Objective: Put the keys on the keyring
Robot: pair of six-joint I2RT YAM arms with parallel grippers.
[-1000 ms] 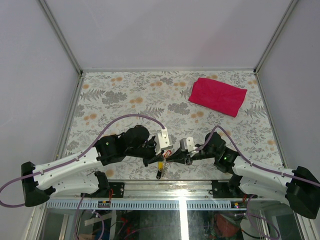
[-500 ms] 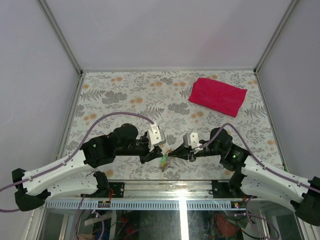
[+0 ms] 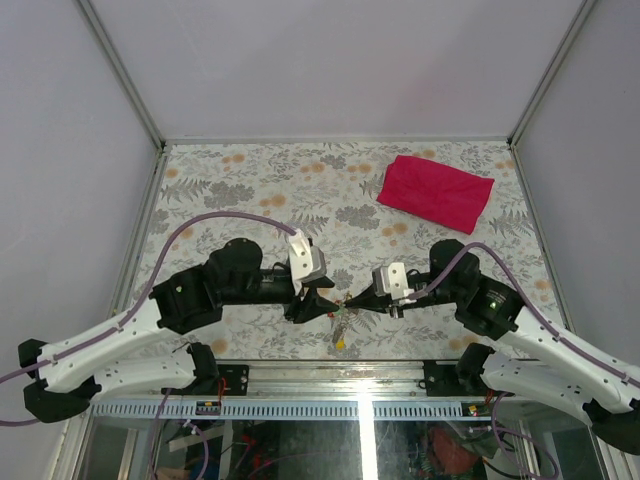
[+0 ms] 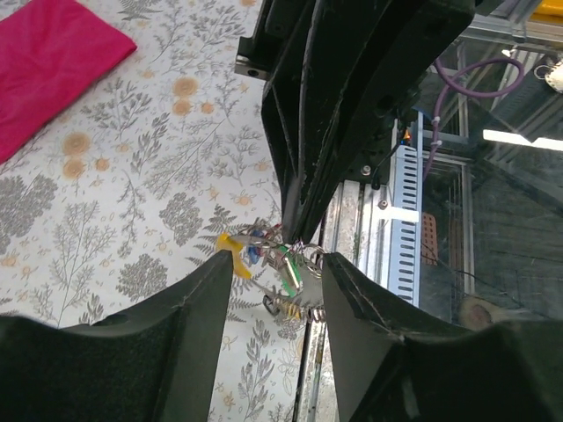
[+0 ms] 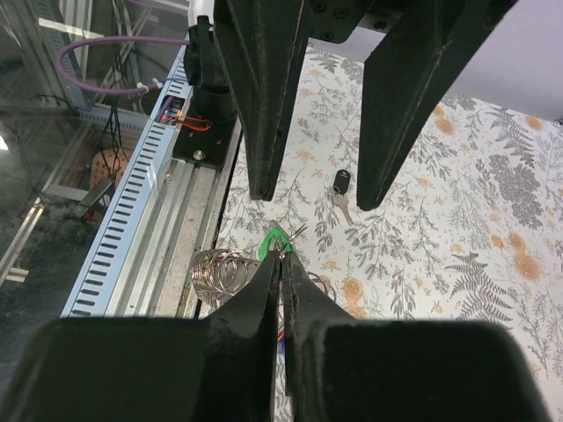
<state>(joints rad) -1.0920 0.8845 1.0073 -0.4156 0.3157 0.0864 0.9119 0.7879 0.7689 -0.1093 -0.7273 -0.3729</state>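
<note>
Left gripper (image 4: 275, 264): jaws stand partly apart with a clear gap and nothing between the pads. It faces the bundle without touching it.

Keyring (image 5: 220, 268): hangs between the two grippers, over the near edge of the worktop (image 3: 250, 190), and seems lifted off it.

Look of keyring: thin silvery coils in a tangle with a yellow tag (image 4: 230, 246), a blue tag (image 4: 255, 257) and a green tag (image 5: 274, 237). It is small, floppy and shiny.

Right gripper (image 5: 281, 262): jaws pressed together on the keyring bundle, with the green tag poking out at the tips.

Loose key (image 5: 341, 183): a black-headed key lies flat on the worktop, beyond the bundle and apart from it.

Red cloth (image 3: 435, 192): far right of the worktop, well away from the work.

Step in hand: probably a regrip. The right gripper carries the bundle while the left one is free.

Next move calls for: the left gripper either closing on the silvery coils to steady them or fetching the black key. The ring is thin, so the pinch must land on metal rather than on a dangling tag.
</note>
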